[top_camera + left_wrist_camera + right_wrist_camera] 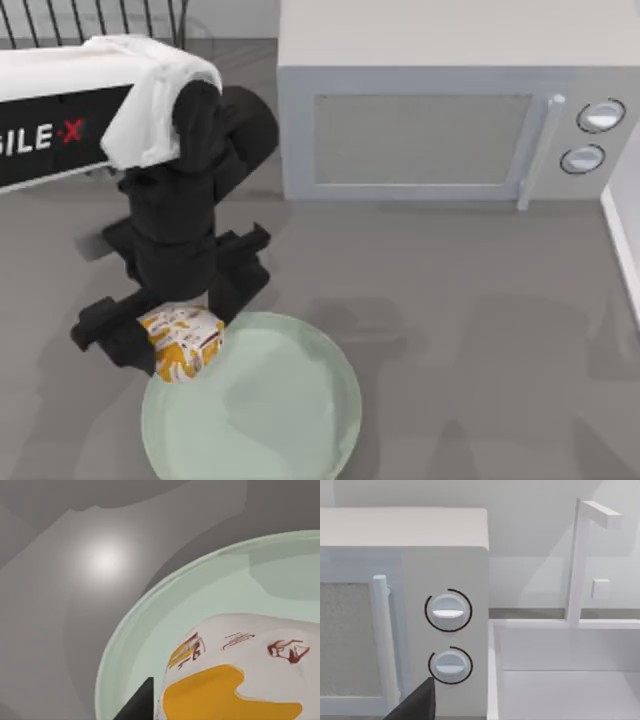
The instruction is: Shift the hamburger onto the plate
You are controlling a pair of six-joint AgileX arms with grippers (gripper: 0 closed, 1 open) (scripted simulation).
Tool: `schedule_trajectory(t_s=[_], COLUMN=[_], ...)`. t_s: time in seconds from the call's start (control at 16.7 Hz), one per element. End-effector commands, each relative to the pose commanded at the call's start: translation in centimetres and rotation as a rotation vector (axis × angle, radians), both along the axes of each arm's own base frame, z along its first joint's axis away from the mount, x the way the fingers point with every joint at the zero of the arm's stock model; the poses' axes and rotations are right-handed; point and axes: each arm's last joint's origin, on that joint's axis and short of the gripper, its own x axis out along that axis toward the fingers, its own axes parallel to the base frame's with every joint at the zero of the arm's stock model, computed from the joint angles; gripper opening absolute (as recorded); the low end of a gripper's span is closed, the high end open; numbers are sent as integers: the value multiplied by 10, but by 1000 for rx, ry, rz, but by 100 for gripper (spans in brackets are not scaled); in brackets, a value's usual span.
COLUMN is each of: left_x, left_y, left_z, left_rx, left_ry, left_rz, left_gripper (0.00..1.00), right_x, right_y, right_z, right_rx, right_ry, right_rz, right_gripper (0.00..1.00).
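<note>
From above, the left pincer point(180, 345) grasps the hamburger point(181, 343) over the upper-left rim of the plate point(270, 420) on the grey desk point(480, 340). The left wrist view shows the wrapper's print up close. The right wrist view faces a microwave point(405, 610) and a white sink point(565, 680); whether the right pincer is clenched cannot be told.

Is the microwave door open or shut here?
Shut. In the top view the microwave door sits flush with its front, handle alongside the two dials; the right wrist view shows the same.
</note>
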Motion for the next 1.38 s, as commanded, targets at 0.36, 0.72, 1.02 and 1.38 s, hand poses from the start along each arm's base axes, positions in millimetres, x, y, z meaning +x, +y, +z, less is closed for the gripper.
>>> schedule_trajectory(t_s=[0.36,0.72,1.02,1.38], left_x=[-28,-45,-46,-45], left_y=[-36,-51,-52,-51], left_z=[2,14,15,-10], left_rx=[78,43,38,35], left_ry=[-97,-180,-186,-186], left_rz=[516,764,780,779], left_gripper=[0,0,0,0], right_x=[0,0,0,0], right_y=[0,0,0,0], right_z=[0,0,0,0], right_rx=[0,0,0,0], right_ry=[0,0,0,0], right_rz=[0,0,0,0], right_gripper=[100,100,100,100])
